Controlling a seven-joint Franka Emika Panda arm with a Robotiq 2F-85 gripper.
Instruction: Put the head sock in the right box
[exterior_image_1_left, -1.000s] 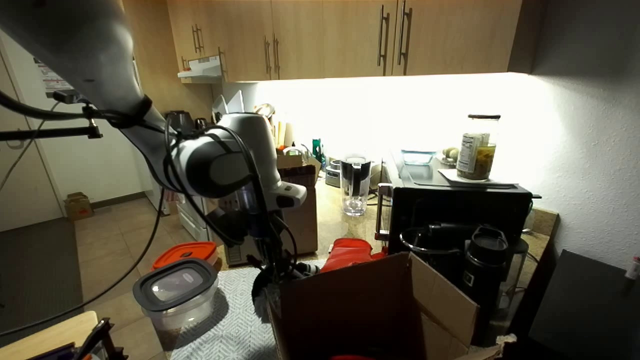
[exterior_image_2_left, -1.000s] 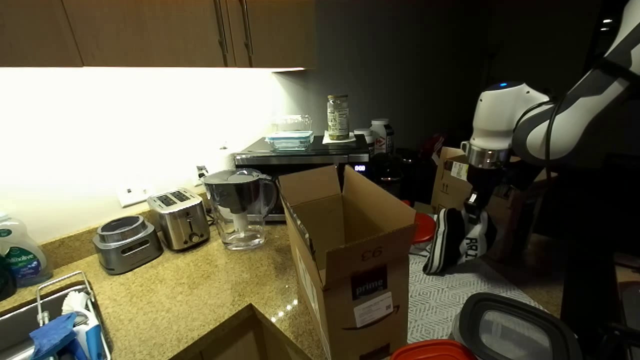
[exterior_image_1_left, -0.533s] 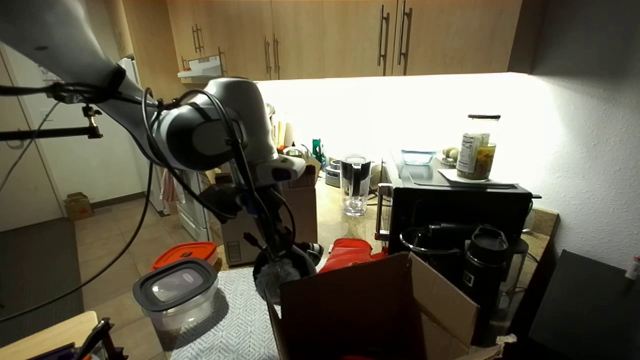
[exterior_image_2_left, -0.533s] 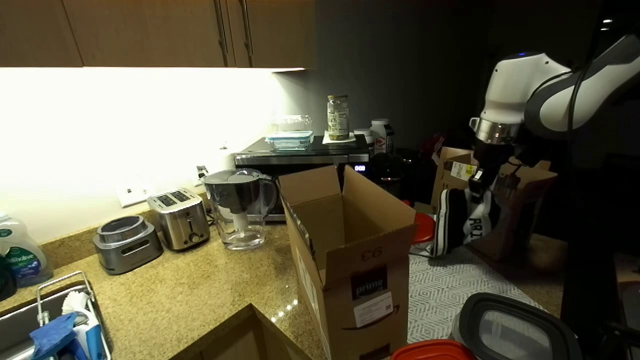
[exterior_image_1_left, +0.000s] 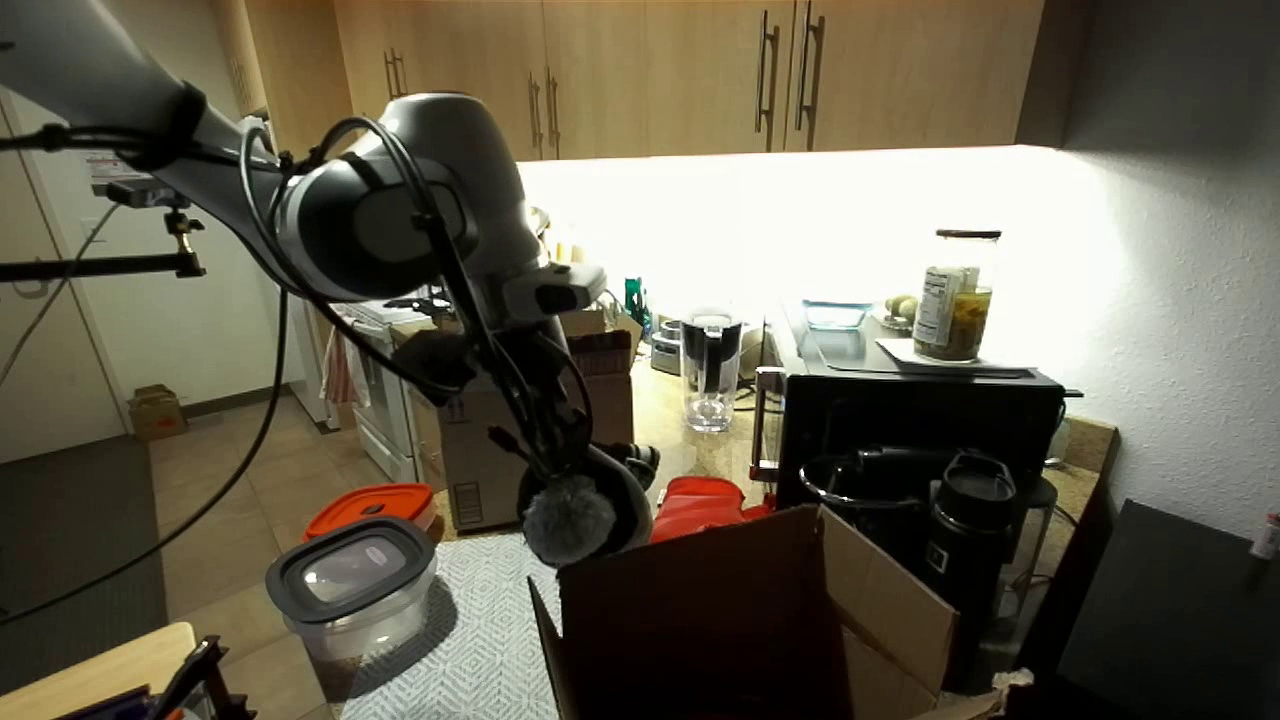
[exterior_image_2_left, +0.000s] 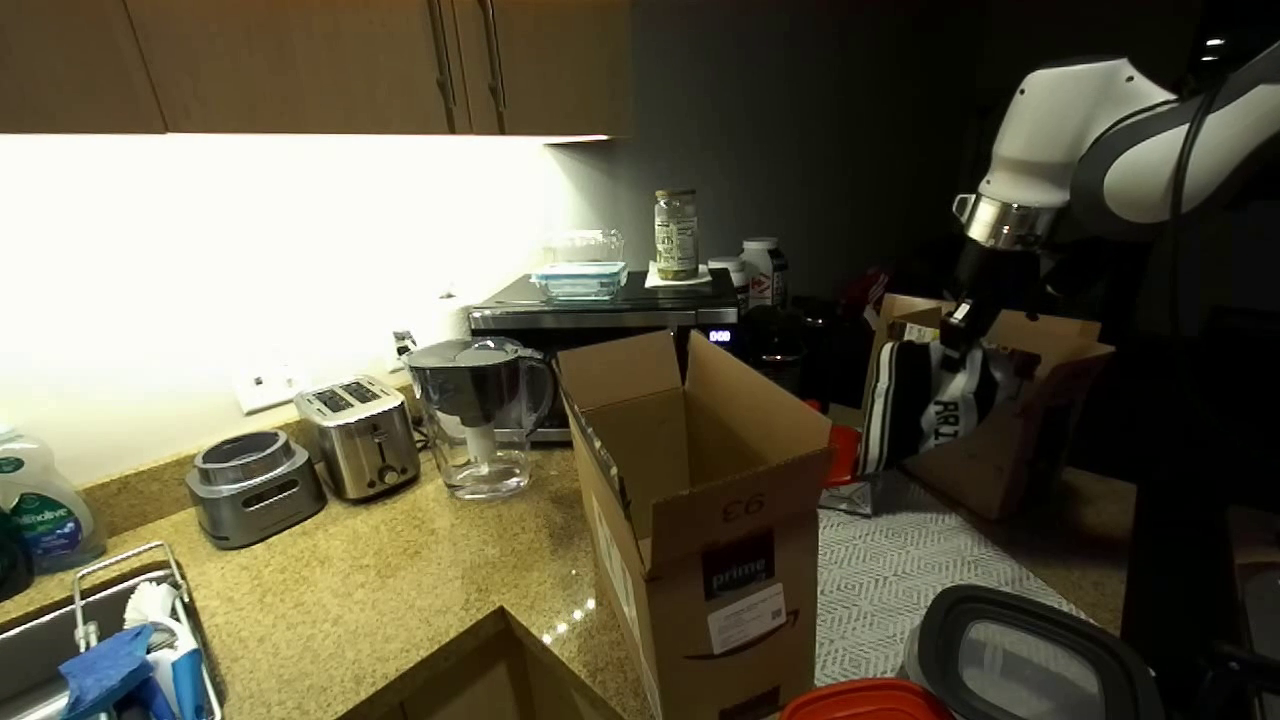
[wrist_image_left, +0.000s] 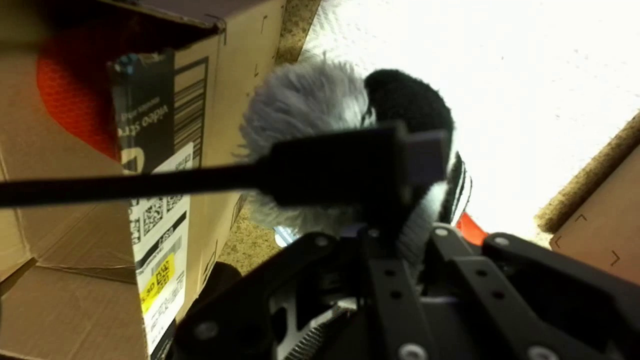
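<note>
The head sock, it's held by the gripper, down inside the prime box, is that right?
Not quite: the gripper does hold the head sock, but outside the prime box, not down inside it; an exterior view shows the two apart.

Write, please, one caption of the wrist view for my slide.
Wrist view: the claw grips the pom-pom-topped head sock beside an open cardboard box with an orange-red item inside.

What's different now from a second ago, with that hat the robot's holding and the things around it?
The claw rose, lifting the head sock it already held; nothing was newly grasped or released. The prime-marked box, water pitcher and gray-lidded container stayed put.
</note>
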